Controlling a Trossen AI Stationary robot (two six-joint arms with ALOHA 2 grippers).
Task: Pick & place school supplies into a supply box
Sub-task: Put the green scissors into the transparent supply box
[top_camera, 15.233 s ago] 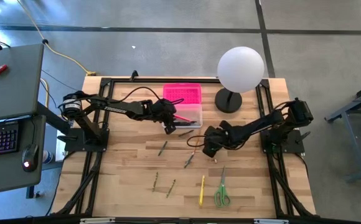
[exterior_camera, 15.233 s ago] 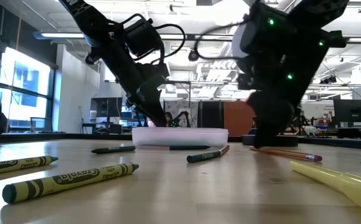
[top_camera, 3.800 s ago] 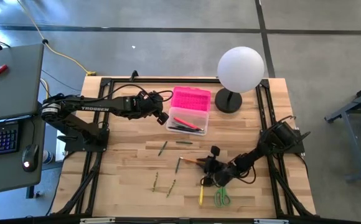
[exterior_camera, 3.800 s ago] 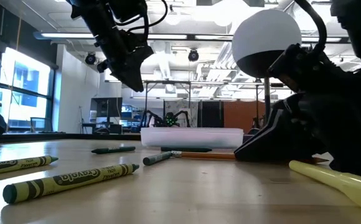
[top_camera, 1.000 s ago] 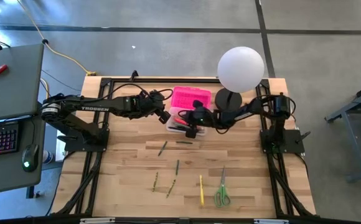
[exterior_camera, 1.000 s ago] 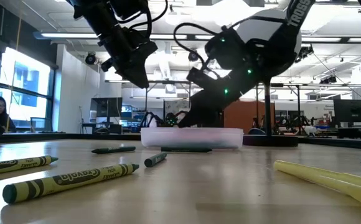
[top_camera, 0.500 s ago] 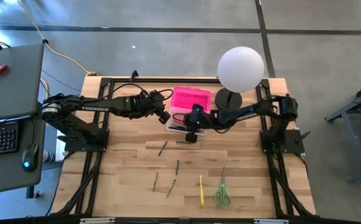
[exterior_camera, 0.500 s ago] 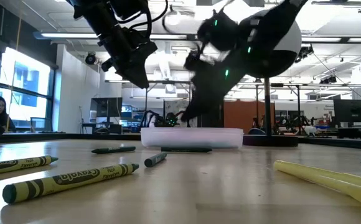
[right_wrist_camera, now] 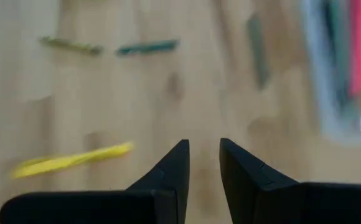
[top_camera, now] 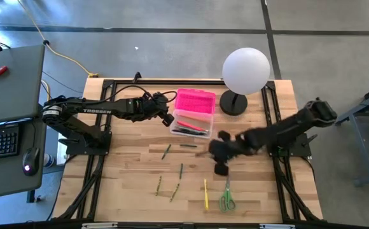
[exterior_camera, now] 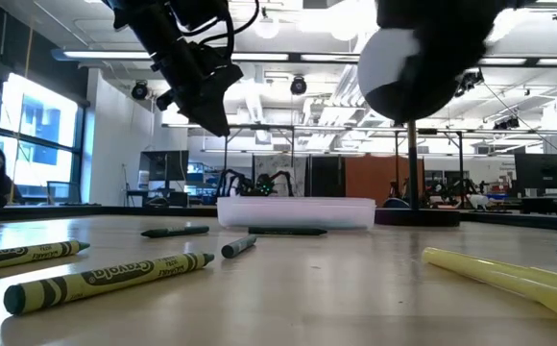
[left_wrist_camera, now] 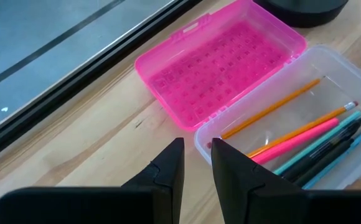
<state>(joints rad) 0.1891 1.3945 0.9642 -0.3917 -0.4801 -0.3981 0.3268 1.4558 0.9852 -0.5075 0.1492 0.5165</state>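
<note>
The supply box (top_camera: 190, 125) is a clear tray with its pink lid (left_wrist_camera: 221, 68) open flat behind it; pencils and pens (left_wrist_camera: 305, 140) lie inside. My left gripper (left_wrist_camera: 197, 144) hovers open and empty just off the tray's left end (top_camera: 168, 120). My right gripper (top_camera: 221, 169) hangs open and empty above the bare table, between the box and the green-handled scissors (top_camera: 226, 198). Loose school supplies lie flat on the table: a yellow pen (top_camera: 205, 194) and several crayons (top_camera: 181, 170).
A white globe lamp (top_camera: 245, 70) stands on a dark base at the back right, close to the lid. The crayons (exterior_camera: 106, 281) lie in the near left half. A desk with a keyboard (top_camera: 0, 137) stands off the table's left edge.
My right gripper has left the box, risen and swung fast toward the table's near edge and a little to the right, turning as it went; it now hangs over the table between the box and the scissors. The left arm has risen and shifted a little.
</note>
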